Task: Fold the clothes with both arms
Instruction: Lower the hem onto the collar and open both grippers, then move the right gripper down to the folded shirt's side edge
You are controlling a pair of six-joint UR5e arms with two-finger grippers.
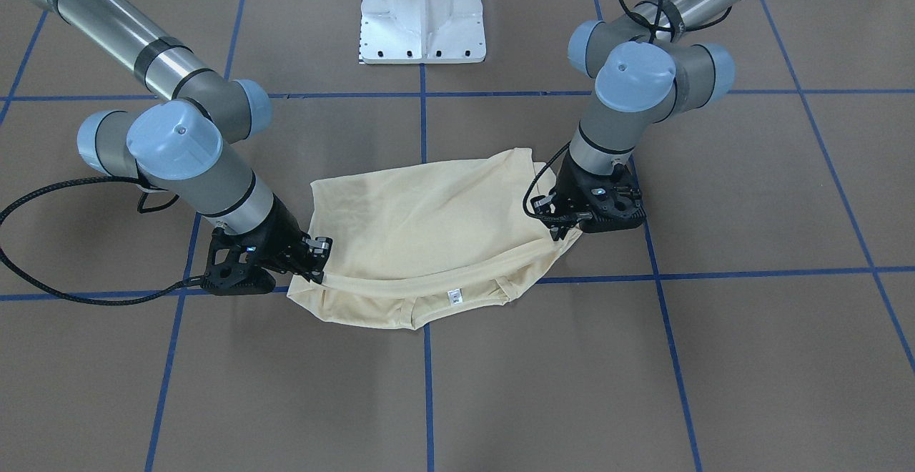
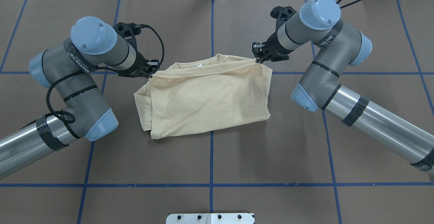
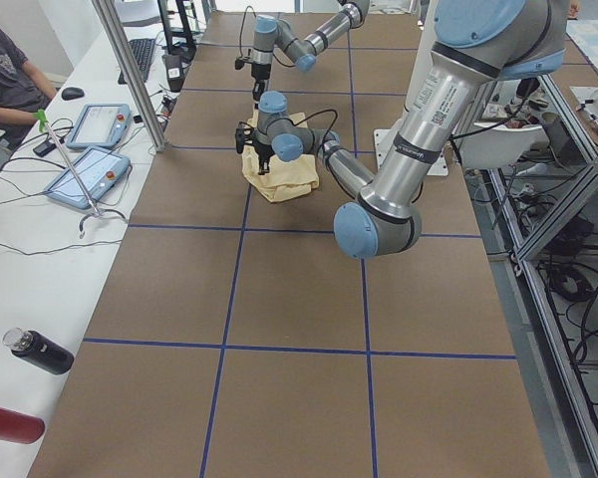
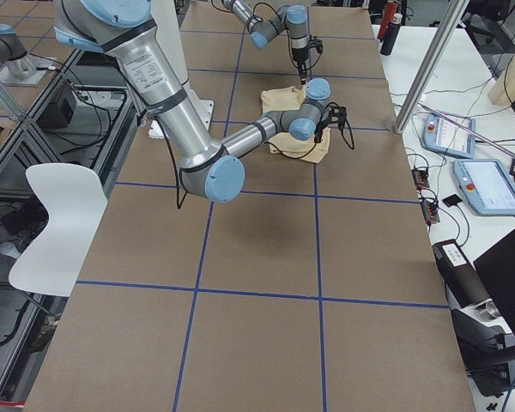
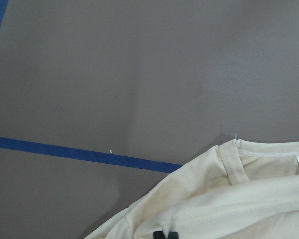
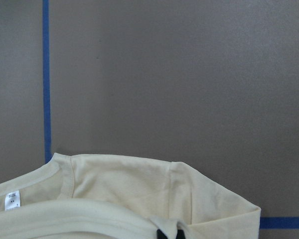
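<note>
The pale cream-yellow shirt (image 1: 429,222) (image 2: 210,98) lies mid-table, folded in half, its top layer drawn over toward the collar side. The white neck label (image 1: 454,297) (image 2: 199,65) shows just past the top layer's edge. My left gripper (image 1: 562,233) (image 2: 152,70) is shut on one end of that edge, and my right gripper (image 1: 319,259) (image 2: 258,57) is shut on the other. The edge sags between them, low over the table. Each wrist view shows the collar and shirt (image 5: 239,209) (image 6: 114,189), with only a black fingertip at the bottom border.
The white pedestal base (image 1: 423,21) stands behind the shirt on the robot's side. Blue tape lines (image 2: 211,185) grid the brown table. A side bench carries tablets (image 3: 85,177) and bottles (image 3: 38,351), and a person (image 3: 5,75) sits there. A white chair (image 4: 56,215) stands beside the table.
</note>
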